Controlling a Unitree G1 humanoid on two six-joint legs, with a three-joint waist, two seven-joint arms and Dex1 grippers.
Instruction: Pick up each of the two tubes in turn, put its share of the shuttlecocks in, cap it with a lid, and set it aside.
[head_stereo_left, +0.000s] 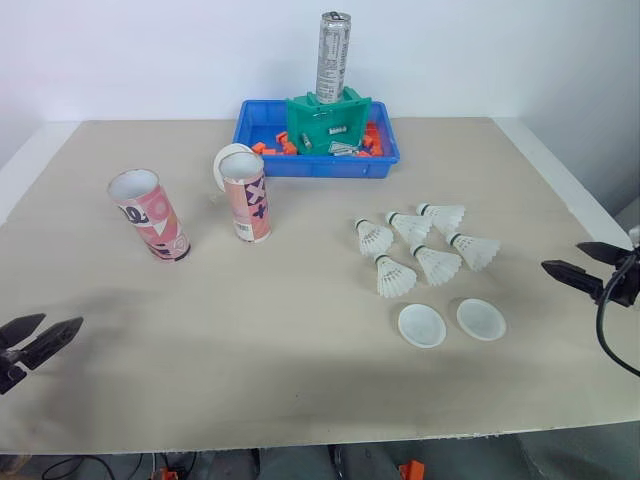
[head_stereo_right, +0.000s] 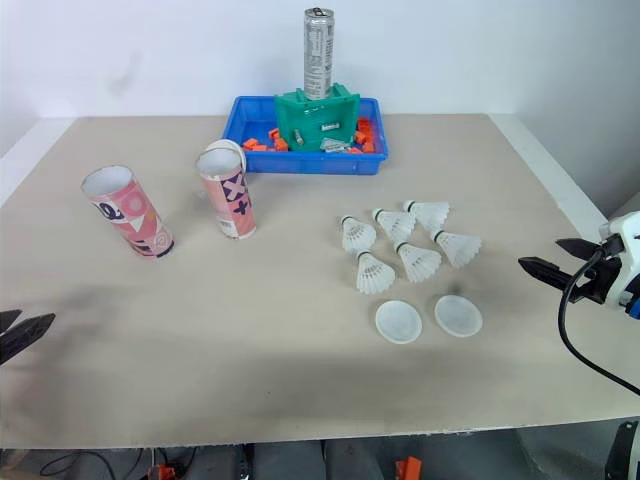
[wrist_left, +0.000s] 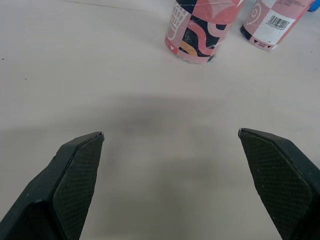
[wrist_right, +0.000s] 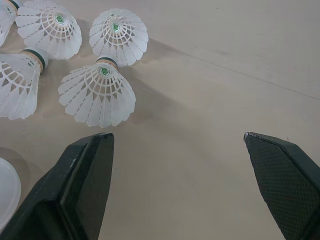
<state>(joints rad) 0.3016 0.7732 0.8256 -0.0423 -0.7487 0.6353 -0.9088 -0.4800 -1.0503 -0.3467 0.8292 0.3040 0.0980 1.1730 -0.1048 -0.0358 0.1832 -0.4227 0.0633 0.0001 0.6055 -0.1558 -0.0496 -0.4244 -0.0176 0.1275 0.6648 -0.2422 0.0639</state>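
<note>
Left tube (head_stereo_left: 150, 215) and right tube (head_stereo_left: 246, 208), at ten o'clock, are looking light and crushable, probably wanting gentle mid-body holds. Left pincer (head_stereo_left: 62, 321) and right pincer (head_stereo_left: 560, 256) are gaping apart.

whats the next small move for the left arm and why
Probably ease the left gripper forward toward the nearer pink tube. It is open and empty, that tube stands ahead of it, and the six shuttlecocks and two lids lie loose on the table, so filling has not begun.
</note>
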